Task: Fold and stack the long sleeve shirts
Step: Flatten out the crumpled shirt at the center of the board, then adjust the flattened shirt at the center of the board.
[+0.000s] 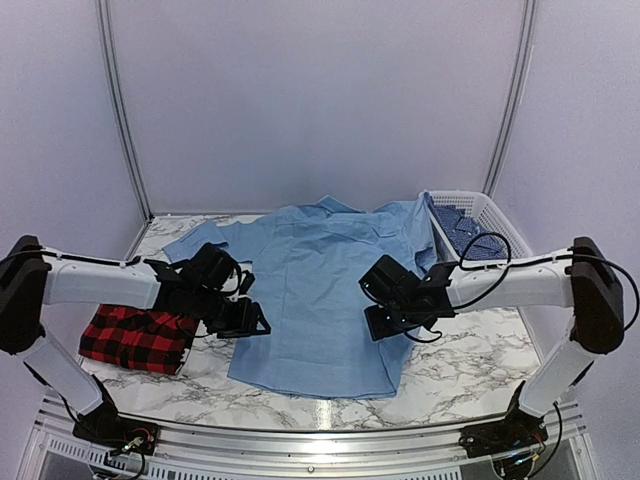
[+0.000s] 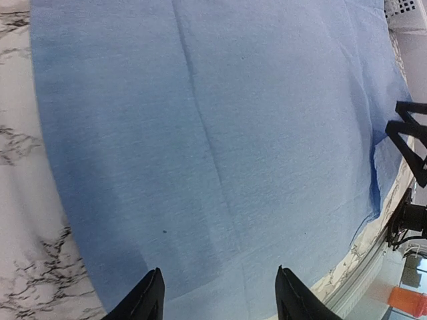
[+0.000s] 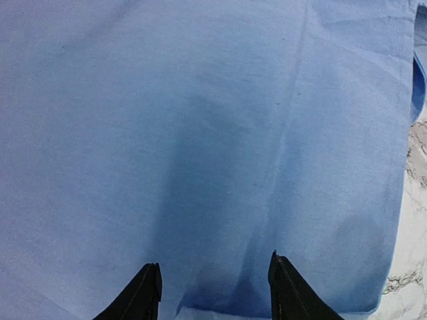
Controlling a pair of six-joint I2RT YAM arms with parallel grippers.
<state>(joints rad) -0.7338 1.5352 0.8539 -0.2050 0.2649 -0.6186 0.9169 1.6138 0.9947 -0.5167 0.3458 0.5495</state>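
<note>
A plain light blue shirt (image 1: 315,290) lies spread flat in the middle of the marble table, collar at the far side. It fills the left wrist view (image 2: 220,133) and the right wrist view (image 3: 200,133). A red-and-black plaid shirt (image 1: 135,338) lies folded at the near left. My left gripper (image 1: 250,322) is open and empty just above the blue shirt's left edge; it also shows in the left wrist view (image 2: 219,293). My right gripper (image 1: 385,325) is open and empty above the shirt's right side; it also shows in the right wrist view (image 3: 213,290).
A white slotted basket (image 1: 492,222) stands at the back right with a dark blue patterned cloth (image 1: 462,232) in it. The blue shirt's right sleeve reaches up to the basket. Marble table (image 1: 470,365) shows at the near right. A metal rail runs along the near edge.
</note>
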